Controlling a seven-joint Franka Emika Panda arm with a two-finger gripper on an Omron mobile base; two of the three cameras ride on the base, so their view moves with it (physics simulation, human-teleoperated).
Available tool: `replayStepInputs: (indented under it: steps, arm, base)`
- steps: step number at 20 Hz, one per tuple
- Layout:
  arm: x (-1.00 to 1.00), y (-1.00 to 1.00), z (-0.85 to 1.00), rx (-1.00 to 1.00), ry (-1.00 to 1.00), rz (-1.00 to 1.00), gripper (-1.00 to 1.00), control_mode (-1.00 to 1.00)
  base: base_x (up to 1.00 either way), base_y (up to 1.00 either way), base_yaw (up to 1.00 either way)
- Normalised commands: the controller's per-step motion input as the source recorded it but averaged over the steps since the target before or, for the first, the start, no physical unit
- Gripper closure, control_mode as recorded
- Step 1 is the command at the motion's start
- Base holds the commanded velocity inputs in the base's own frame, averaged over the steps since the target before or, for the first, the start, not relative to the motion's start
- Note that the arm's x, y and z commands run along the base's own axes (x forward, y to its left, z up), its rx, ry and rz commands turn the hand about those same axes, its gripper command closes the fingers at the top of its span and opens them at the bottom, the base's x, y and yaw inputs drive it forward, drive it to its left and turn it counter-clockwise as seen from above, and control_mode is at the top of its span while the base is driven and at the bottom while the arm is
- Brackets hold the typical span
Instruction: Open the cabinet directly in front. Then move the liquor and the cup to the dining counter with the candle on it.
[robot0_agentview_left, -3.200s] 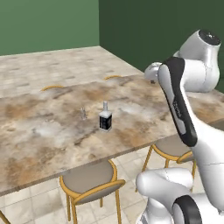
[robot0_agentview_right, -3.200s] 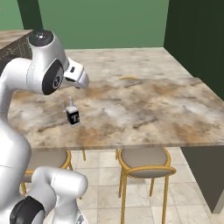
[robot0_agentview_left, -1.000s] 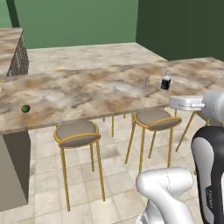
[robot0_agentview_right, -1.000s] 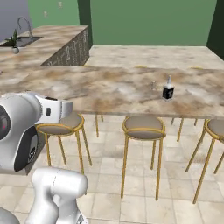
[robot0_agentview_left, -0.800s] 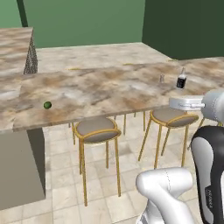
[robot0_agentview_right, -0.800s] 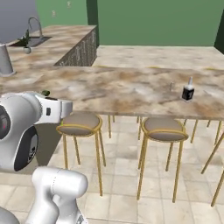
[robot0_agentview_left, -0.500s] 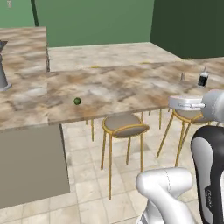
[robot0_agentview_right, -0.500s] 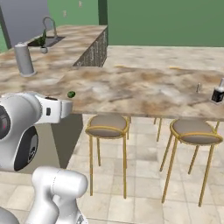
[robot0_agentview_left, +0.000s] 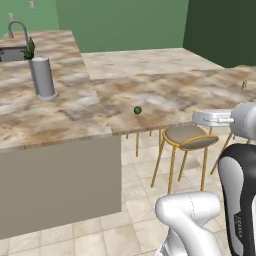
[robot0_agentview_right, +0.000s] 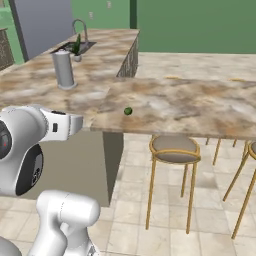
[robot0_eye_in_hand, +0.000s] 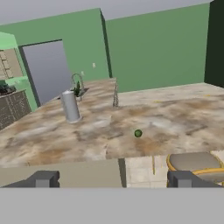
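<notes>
The gripper (robot0_eye_in_hand: 113, 178) was wide open and empty, facing the dining counter (robot0_eye_in_hand: 183, 118). The remaining cup would likely be light, rigid, slippery; grasp mid-wall.

Glossy white rounded arm segments with dark grey joints; two small dark finger tips (robot0_eye_in_hand: 43, 178).

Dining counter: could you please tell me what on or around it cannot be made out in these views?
- Small green ball: too small in every view to identify.
- Pale stub, left base view: tiny, near the right edge; identity unclear.
- Second stool, right base view: cut off by the right edge.
- Sink, left base view: cut off by the left edge.
</notes>
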Motion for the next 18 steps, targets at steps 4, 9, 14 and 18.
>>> replayStepInputs:
  steps: [4,9,14,18]
  arm:
    - [0.00,0.00,0.00,0.00,0.00,0.00,-1.00,1.00]
    - [0.00,0.00,0.00,0.00,0.00,0.00,-1.00,1.00]
    - [0.00,0.00,0.00,0.00,0.00,0.00,-1.00,1.00]
    - [0.00,0.00,0.00,0.00,0.00,0.00,-1.00,1.00]
  base:
    - [0.05,1.00,0.03]
    - [0.06,1.00,0.01]
    - [0.06,1.00,0.02]
    - [0.09,1.00,0.01]
